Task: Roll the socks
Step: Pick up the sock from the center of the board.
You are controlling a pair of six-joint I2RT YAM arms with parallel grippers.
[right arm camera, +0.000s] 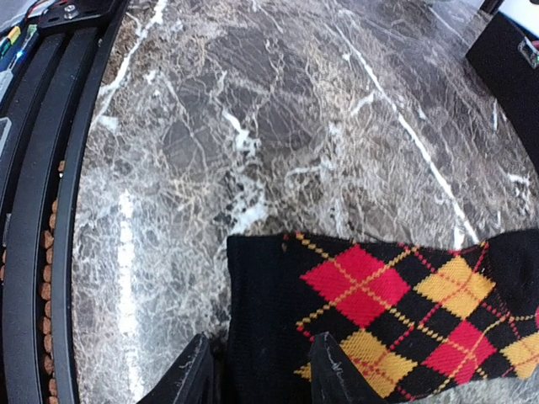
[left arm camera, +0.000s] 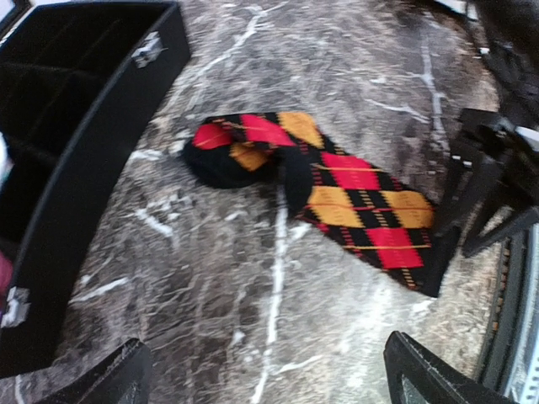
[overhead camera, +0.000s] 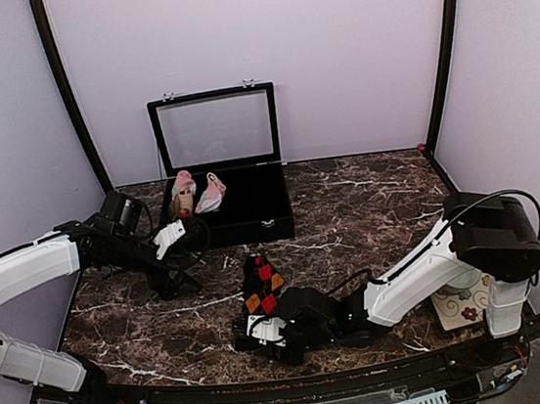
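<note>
Here the black argyle sock (overhead camera: 261, 284) lies in front of the black case (overhead camera: 254, 230), with bare marble table (overhead camera: 378, 199) on either side and its cuff toward the near edge. The right gripper (right arm camera: 261, 374) straddles that cuff, fingers parted; the left gripper (left arm camera: 265, 370) is spread wide. Inside the case, the pink sock (overhead camera: 214, 193) sits beside an upright roll (overhead camera: 183, 195).

A dark brown marble worktop (overhead camera: 368, 200) with white veins carries a black display case (overhead camera: 254, 231) left of the middle of its far edge. The case's glass-paned lid (overhead camera: 214, 130) stands open and upright, and a silver clasp (overhead camera: 267, 224) sits on its front wall. A pink-topped tan-and-red roll (overhead camera: 183, 195) stands upright in its left part. A white flower-printed piece (overhead camera: 458, 305) lies at the near right corner.
</note>
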